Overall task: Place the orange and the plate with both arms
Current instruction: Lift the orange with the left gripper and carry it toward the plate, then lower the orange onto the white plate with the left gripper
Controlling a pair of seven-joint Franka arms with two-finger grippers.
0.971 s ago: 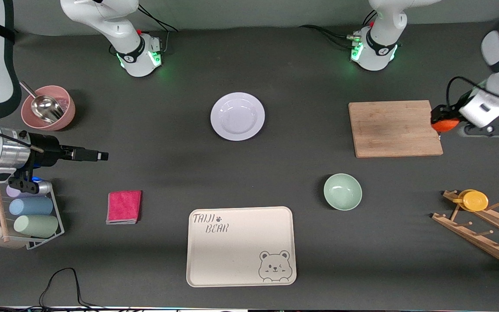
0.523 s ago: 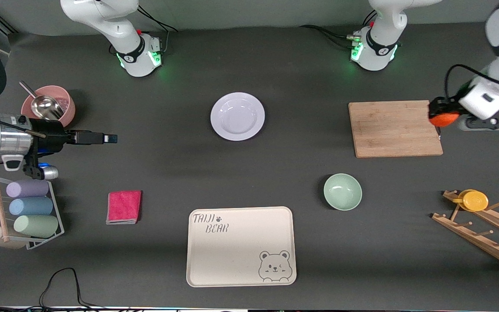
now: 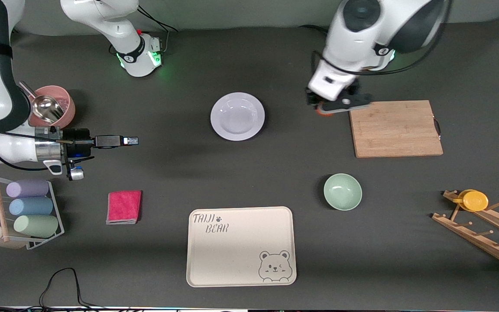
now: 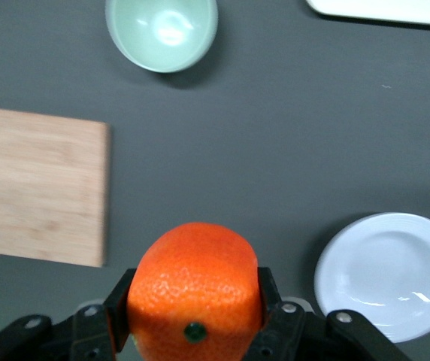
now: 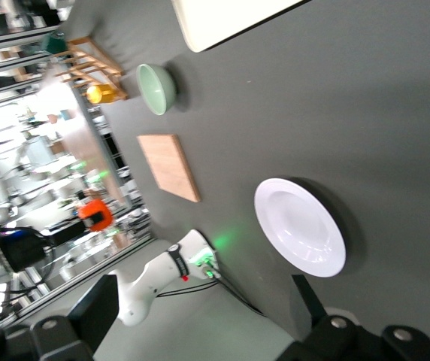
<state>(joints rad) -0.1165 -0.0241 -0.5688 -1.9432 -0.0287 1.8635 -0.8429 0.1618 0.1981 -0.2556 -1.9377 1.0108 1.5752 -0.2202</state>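
Around the plate [image 3: 237, 116] the table [image 3: 275, 173] lies bare on every side, so a gripper can come in freely. Toward the left arm's end the cutting board [image 3: 395, 128] lies flat, with the green bowl [image 3: 342, 191] nearer the camera. The bear tray [image 3: 241, 246] lies at the near edge. A cup rack [image 3: 22, 212], pink cloth [image 3: 124, 206] and pink bowl [image 3: 48, 107] crowd the right arm's end.

White jointed arms [image 3: 364, 32] with black bands, black cables, green-lit bases [image 3: 139, 58].
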